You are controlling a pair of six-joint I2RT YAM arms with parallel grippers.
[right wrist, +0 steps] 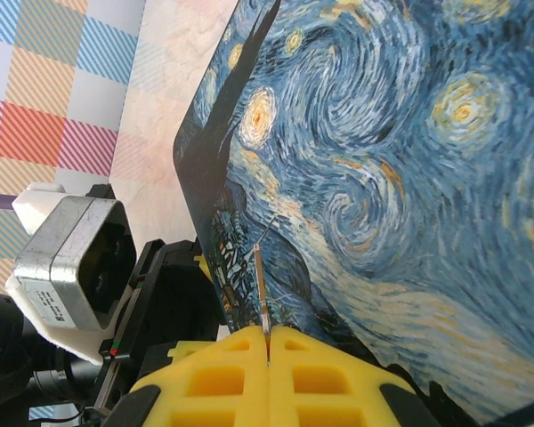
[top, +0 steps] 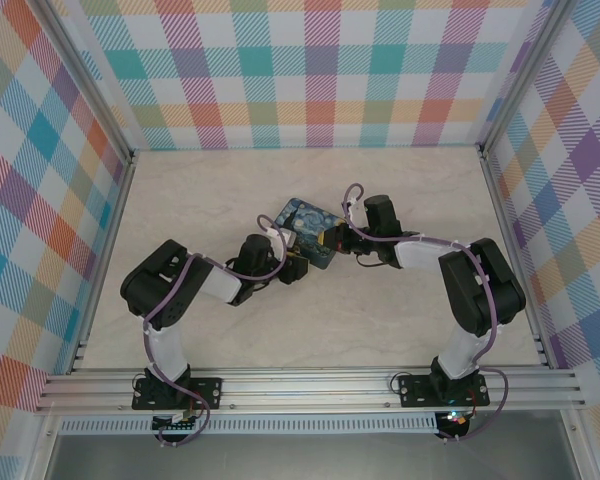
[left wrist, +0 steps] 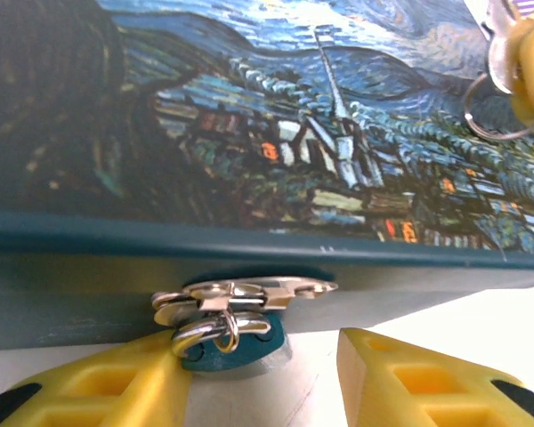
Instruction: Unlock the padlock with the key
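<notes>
The teal padlock (left wrist: 224,349) hangs by its silvery shackle (left wrist: 205,331) from the metal hasp (left wrist: 240,292) on the front wall of the starry-night box (top: 305,230). My left gripper (left wrist: 258,384) is open around it. Its left finger (left wrist: 98,391) touches the padlock body, while the right finger (left wrist: 427,382) stands apart. My right gripper (right wrist: 268,342) is shut on the thin grey key (right wrist: 262,289), whose blade points out over the box lid (right wrist: 383,178). In the left wrist view, a wire key ring (left wrist: 482,114) dangles below the right gripper's yellow fingers (left wrist: 529,62).
The box lies mid-table with both arms converging on it, the left gripper (top: 294,268) at its front side and the right gripper (top: 332,238) over its right edge. The left arm's wrist camera (right wrist: 71,267) sits close beside the box. Plaid walls ring the pale table (top: 230,185).
</notes>
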